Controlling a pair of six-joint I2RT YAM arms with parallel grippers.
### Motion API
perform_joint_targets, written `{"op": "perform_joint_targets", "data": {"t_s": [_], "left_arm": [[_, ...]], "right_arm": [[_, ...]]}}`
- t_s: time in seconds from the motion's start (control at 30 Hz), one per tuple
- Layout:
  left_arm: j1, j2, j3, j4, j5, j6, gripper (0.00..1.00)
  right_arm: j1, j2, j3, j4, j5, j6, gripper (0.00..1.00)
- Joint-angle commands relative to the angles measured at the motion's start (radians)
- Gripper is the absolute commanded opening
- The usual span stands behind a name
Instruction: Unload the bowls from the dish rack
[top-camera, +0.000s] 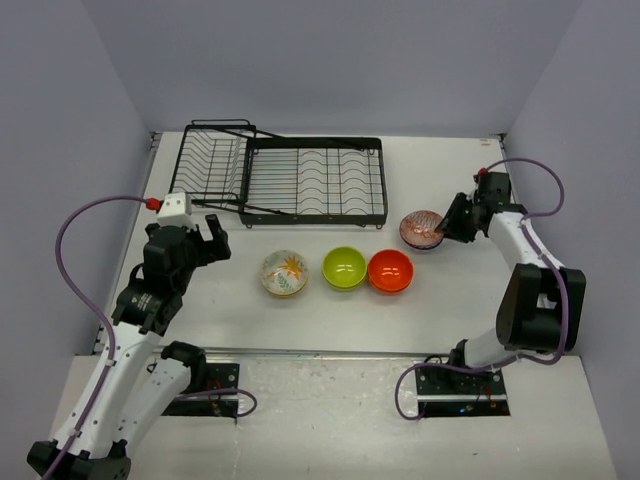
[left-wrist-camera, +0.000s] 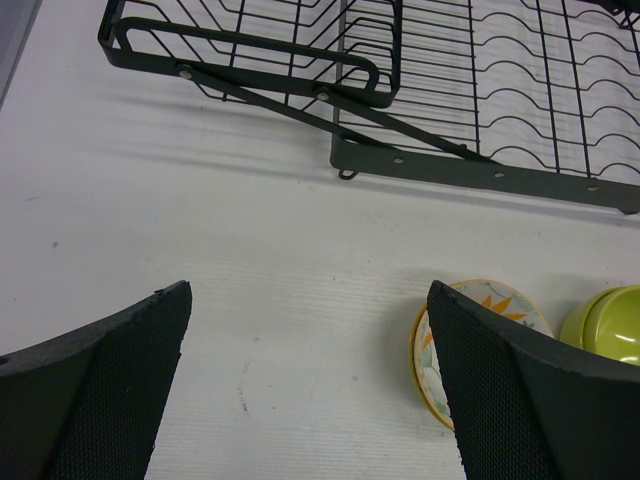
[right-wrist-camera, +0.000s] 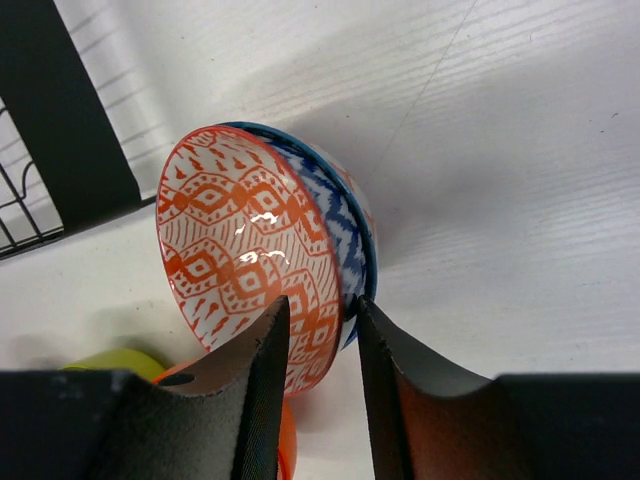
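Observation:
The black wire dish rack stands at the back with no bowls in it; its front edge shows in the left wrist view. My right gripper is part open at the rim of a bowl patterned orange inside and blue outside, one finger inside, one outside, the bowl resting in another, blue-rimmed one on the table right of the rack. A cream floral bowl, a lime green bowl and an orange-red bowl sit in a row in front of the rack. My left gripper is open and empty, left of the floral bowl.
Grey walls close off the table at the back and sides. The rack's angled basket section is at the back left. The green bowl lies right of the left gripper's right finger. The orange-red bowl lies just below the orange-patterned bowl.

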Motion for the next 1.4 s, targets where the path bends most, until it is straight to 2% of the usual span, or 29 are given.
{"op": "perform_joint_targets", "data": {"t_s": [0.0,0.17,0.3,0.47,0.83,0.9,1.0,1.03,1.13,1.17,1.23,1.27,1.37], "left_arm": [[0.008,-0.002,0.007,0.035,-0.008,0.013,1.0],[0.01,-0.002,0.007,0.032,-0.012,0.011,1.0],[0.01,-0.003,0.007,0.032,-0.012,0.011,1.0],[0.01,-0.005,0.007,0.032,-0.017,0.011,1.0],[0.03,-0.014,0.025,0.019,-0.064,-0.01,1.0],[0.062,-0.023,0.028,0.015,-0.098,-0.015,1.0],[0.112,-0.063,0.033,0.009,-0.127,-0.022,1.0],[0.122,-0.071,0.03,0.015,-0.136,-0.024,1.0],[0.134,-0.088,0.03,0.009,-0.159,-0.028,1.0],[0.134,-0.089,0.031,0.007,-0.167,-0.028,1.0],[0.134,-0.089,0.039,-0.005,-0.17,-0.019,1.0],[0.133,-0.088,0.047,-0.016,-0.158,-0.015,1.0],[0.133,-0.094,0.085,-0.065,-0.135,-0.009,1.0]], "right_arm": [[-0.001,-0.052,-0.004,0.032,0.005,0.005,0.35],[0.0,-0.087,-0.052,0.059,0.04,0.013,0.35],[-0.001,-0.124,-0.078,0.088,0.048,0.023,0.2],[0.0,-0.107,-0.076,0.083,0.043,0.02,0.12],[0.0,-0.091,-0.096,0.092,0.014,0.022,0.11],[0.0,-0.091,-0.098,0.088,0.008,0.028,0.18],[-0.001,-0.125,-0.106,0.069,0.03,0.033,0.22],[0.0,-0.162,-0.106,0.065,0.039,0.034,0.3],[0.002,-0.249,-0.109,0.049,0.074,0.054,0.43],[0.003,-0.319,-0.106,0.043,0.079,0.059,0.54],[0.023,-0.402,-0.093,0.025,0.083,0.048,0.67],[0.037,-0.488,-0.087,-0.001,0.091,0.036,0.99],[0.094,-0.661,-0.06,-0.071,0.148,0.008,0.99]]}}
